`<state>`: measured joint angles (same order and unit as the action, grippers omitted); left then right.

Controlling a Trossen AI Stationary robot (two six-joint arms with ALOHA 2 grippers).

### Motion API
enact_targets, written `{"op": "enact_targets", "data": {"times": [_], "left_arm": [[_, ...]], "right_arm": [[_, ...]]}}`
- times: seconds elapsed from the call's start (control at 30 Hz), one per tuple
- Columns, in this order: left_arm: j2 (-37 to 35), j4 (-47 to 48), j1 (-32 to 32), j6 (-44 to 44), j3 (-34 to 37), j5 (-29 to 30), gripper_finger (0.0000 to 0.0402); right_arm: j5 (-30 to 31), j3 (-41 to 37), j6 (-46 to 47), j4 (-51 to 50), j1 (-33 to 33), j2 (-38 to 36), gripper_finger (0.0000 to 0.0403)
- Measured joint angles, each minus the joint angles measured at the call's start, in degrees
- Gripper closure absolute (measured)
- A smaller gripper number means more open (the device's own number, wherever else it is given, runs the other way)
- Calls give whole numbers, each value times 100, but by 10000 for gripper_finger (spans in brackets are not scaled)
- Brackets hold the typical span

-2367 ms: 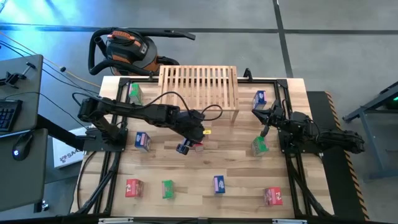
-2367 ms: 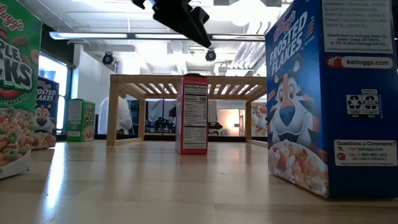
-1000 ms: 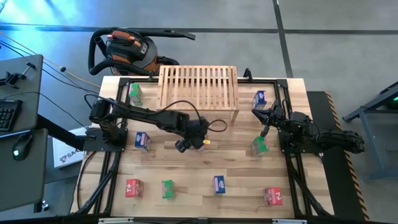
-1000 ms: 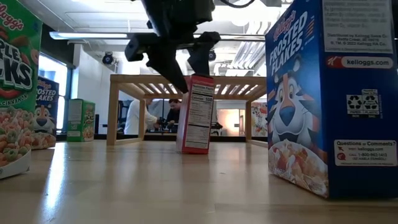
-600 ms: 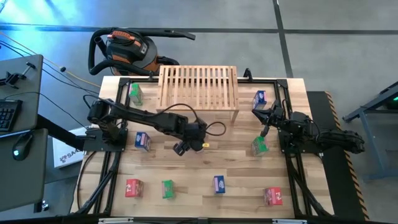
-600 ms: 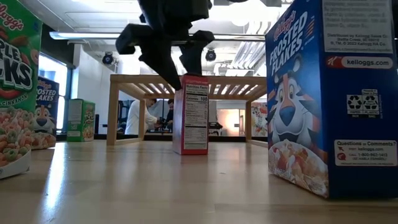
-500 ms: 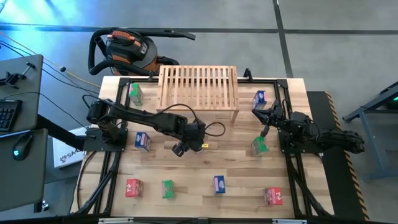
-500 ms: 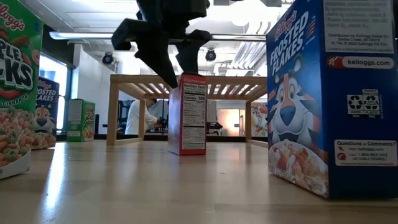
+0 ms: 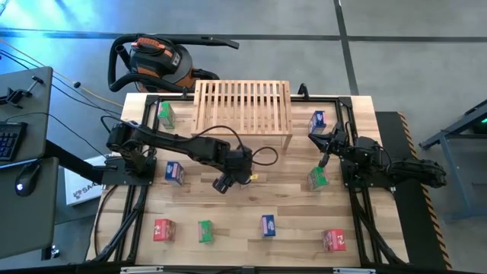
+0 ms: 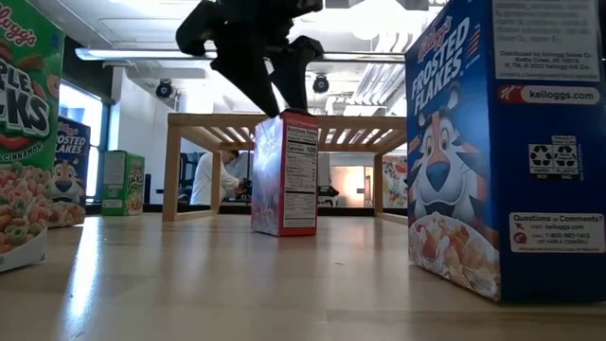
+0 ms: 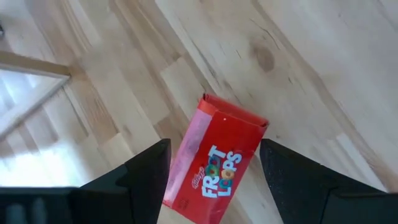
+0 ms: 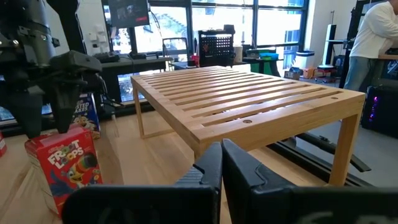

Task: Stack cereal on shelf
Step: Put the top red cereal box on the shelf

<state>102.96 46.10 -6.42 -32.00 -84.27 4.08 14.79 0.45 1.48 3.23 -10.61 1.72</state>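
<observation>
Red cardboard fronted with Froot Loops print marks the small cereal box [image 9: 242,177] standing upright near the middle of the pale wooden tabletop [image 9: 289,202], just in front of the slatted light-wood shelf [image 9: 243,106]. The left gripper [image 9: 228,181] hangs directly over this box with its dark fingers [image 11: 146,171] spread wide, one on each side of the carton; in the left wrist view clear gaps show between fingers and cardboard, though in the low view the fingertips meet the box's top edge [image 10: 281,116].

The right gripper [image 9: 326,146] waits at the right side of the table with its fingers pressed together, holding nothing. A green cereal box [image 9: 317,178] stands near it and a blue cereal box [image 9: 317,120] sits farther back.

Other boxes are scattered: a green one [image 9: 165,115] at the far left, a blue one [image 9: 174,173] left of the working arm, and along the near edge a red box [image 9: 163,229], a green box [image 9: 205,230], a blue box [image 9: 268,225] and another red box [image 9: 334,240]. Nothing rests on the shelf.
</observation>
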Motion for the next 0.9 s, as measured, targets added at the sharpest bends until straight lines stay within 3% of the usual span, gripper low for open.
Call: {"op": "enact_targets", "data": {"times": [0.6, 0.9], "left_arm": [[393, 136, 127, -414, 15, 50, 168], [341, 358, 189, -142, 6, 41, 242]], "right_arm": [[2, 2, 0, 5, 0, 31, 402], [-20, 2, 0, -3, 0, 48, 402]]}}
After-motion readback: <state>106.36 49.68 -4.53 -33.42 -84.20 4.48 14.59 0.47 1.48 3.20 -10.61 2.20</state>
